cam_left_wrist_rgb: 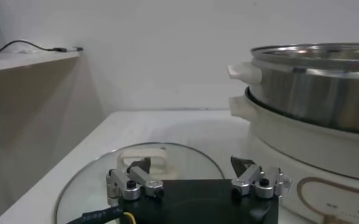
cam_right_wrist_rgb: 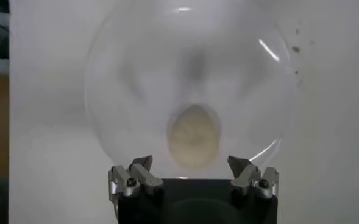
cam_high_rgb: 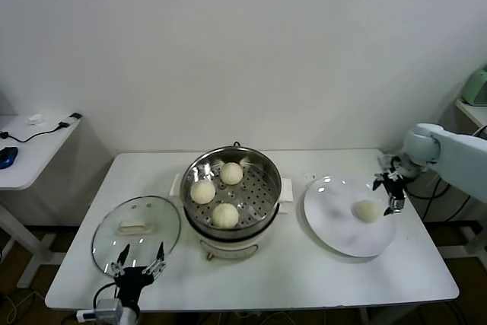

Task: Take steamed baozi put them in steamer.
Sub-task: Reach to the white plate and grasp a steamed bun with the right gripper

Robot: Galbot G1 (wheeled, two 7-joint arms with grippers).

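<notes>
The steel steamer (cam_high_rgb: 262, 164) stands mid-table with three cream-white baozi on its perforated tray: one at the back (cam_high_rgb: 231, 173), one at the left (cam_high_rgb: 202, 192), one at the front (cam_high_rgb: 225, 215). The steamer's side also shows in the left wrist view (cam_left_wrist_rgb: 313, 91). A fourth baozi (cam_high_rgb: 368, 210) lies on the white plate (cam_high_rgb: 335, 218); it also shows in the right wrist view (cam_right_wrist_rgb: 193, 136). My right gripper (cam_high_rgb: 386, 188) is open, just right of and above that baozi, which lies ahead of the open jaws (cam_right_wrist_rgb: 191, 163). My left gripper (cam_high_rgb: 138, 257) is open and empty over the glass lid's near edge.
The round glass lid (cam_high_rgb: 135, 232) with a cream handle lies left of the steamer, also in the left wrist view (cam_left_wrist_rgb: 94, 176). A side table (cam_high_rgb: 30, 146) with a cable stands at far left. The table's front edge is close to my left gripper.
</notes>
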